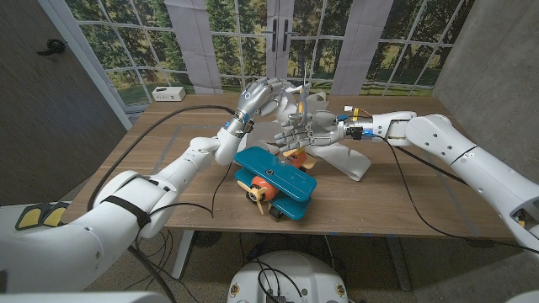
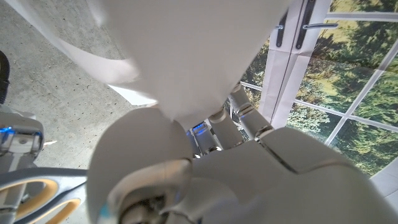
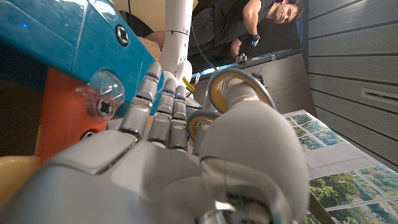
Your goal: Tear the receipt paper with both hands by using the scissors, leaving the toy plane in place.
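On the wooden table [image 1: 396,210] the toy plane [image 1: 274,183], blue-winged with an orange and tan body, sits near the front edge at about 6 o'clock from the two hands. The left hand [image 1: 263,95] is raised above the table's middle at roughly 12 o'clock from the plane, fingers curled around white receipt paper [image 1: 296,105]; in the left wrist view the paper [image 2: 186,56] rises as a broad white sheet straight out of that hand [image 2: 205,180], so the hand is gripping it. The right hand [image 1: 301,133] comes in from 3 o'clock and sits just behind the plane, below and beside the left hand, its fingers pointing toward the plane. From the head view a thin upright blade-like shape, probably the scissors [image 1: 305,91], sticks up between the hands, too small to be sure. In the right wrist view the right hand's [image 3: 168,168] fingers [image 3: 163,106] lie side by side and reach toward the plane's [image 3: 68,50] blue wing; whether they pinch anything I cannot tell. More paper [image 1: 352,162] trails down onto the table at 3 o'clock from the plane. A small white box [image 1: 168,93] rests at the far left corner, about 10 o'clock. A person [image 3: 261,25] shows in the right wrist view.
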You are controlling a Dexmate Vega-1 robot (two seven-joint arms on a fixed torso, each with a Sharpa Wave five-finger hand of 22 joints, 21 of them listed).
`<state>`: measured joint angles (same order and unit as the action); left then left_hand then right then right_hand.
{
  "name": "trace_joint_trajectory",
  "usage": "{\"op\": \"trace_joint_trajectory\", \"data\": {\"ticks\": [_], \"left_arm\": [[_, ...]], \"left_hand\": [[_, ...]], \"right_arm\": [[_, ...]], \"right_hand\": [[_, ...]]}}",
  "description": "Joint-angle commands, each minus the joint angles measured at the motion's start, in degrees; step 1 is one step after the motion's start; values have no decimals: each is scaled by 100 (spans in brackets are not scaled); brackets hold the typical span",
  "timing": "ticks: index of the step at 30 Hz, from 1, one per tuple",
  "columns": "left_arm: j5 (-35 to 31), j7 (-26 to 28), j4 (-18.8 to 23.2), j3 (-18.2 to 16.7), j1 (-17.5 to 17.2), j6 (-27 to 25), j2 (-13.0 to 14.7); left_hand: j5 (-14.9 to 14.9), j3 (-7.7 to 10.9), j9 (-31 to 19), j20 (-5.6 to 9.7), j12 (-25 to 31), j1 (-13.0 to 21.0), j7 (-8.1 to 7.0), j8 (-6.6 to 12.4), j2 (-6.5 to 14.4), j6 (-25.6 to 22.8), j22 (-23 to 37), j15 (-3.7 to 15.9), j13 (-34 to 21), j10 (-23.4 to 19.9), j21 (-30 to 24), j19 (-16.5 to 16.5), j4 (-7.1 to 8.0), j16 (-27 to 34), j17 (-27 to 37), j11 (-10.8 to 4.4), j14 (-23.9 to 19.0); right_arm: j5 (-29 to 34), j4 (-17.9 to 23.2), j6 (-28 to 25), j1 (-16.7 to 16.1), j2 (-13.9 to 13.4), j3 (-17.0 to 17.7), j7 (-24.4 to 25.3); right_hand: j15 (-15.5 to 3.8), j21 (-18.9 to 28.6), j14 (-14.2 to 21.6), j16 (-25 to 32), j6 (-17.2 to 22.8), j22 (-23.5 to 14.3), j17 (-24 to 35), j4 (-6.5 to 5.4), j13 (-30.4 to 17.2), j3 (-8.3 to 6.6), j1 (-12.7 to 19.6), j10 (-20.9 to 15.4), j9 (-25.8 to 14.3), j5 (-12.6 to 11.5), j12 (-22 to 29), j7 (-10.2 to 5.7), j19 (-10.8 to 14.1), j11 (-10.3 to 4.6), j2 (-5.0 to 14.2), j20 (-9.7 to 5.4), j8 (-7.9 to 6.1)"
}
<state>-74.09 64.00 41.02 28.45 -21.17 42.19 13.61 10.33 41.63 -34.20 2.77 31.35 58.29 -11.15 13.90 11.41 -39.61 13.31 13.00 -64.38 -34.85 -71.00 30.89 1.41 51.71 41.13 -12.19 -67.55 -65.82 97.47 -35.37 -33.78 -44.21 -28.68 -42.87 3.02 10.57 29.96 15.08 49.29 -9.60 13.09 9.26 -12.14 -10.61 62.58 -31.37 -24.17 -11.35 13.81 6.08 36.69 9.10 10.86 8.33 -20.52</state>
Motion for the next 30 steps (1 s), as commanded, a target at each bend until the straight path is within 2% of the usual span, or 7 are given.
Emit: {"op": "trace_joint_trajectory", "data": {"ticks": [1, 8, 17, 21, 30], "left_arm": [[-34, 0, 105, -55, -64, 10, 27], [30, 0, 115, -89, -99, 4, 30], [557, 0, -24, 5, -67, 112, 50], [1349, 0, -277, 376, 78, 175, 98], [2941, -82, -343, 1264, 279, -7, 344]], "left_hand": [[43, 47, -2, 459, -16, -51, 13, -31, 0, -53, 10, -6, -11, -59, -38, -41, 9, 32, -2, 18, 42], [42, 50, 3, 465, -30, -56, 21, -45, -2, -49, 2, -6, -12, -54, -46, -44, 7, 40, -14, 17, 50], [37, 52, 9, 469, -40, -48, 24, -64, -1, -45, 1, -6, -13, -77, -75, -54, -21, 65, -20, 15, 50], [32, 52, 12, 450, -42, -38, 53, -75, -2, -35, 6, -6, -13, -93, -87, -91, -44, 59, -37, 13, 71], [21, 55, 16, 439, -64, -47, 55, -84, -8, -50, -11, -5, -1, -101, -92, -105, -57, 56, -70, 14, 95]], "right_arm": [[-165, 235, -108, -131, -119, 139, 458], [-177, 248, -103, -125, -126, 123, 465], [-188, 268, -72, -118, -133, 125, 453], [-195, 285, -63, -117, -137, 132, 472], [-187, 281, 4, -115, -132, 151, 471]], "right_hand": [[-197, 41, 42, 57, 55, 1, 49, -44, -25, -117, 167, -527, -95, -43, 48, -6, 11, -452, 61, -65, -48], [-193, 35, 42, 82, 54, 1, 79, -88, -32, -152, 168, -541, -157, -36, 48, -31, 0, -444, 46, -75, -69], [-193, 31, 37, 110, 48, 1, 113, -133, -40, -187, 161, -545, -238, -26, 42, -43, -6, -459, 25, -79, -92], [-193, 28, 39, 123, 51, 1, 126, -146, -44, -199, 160, -548, -272, -24, 40, -43, -16, -448, 15, -80, -103], [-189, 27, 53, 149, 37, 1, 146, -161, -49, -221, 162, -556, -337, -19, 37, -47, -19, -443, -4, -76, -117]]}}
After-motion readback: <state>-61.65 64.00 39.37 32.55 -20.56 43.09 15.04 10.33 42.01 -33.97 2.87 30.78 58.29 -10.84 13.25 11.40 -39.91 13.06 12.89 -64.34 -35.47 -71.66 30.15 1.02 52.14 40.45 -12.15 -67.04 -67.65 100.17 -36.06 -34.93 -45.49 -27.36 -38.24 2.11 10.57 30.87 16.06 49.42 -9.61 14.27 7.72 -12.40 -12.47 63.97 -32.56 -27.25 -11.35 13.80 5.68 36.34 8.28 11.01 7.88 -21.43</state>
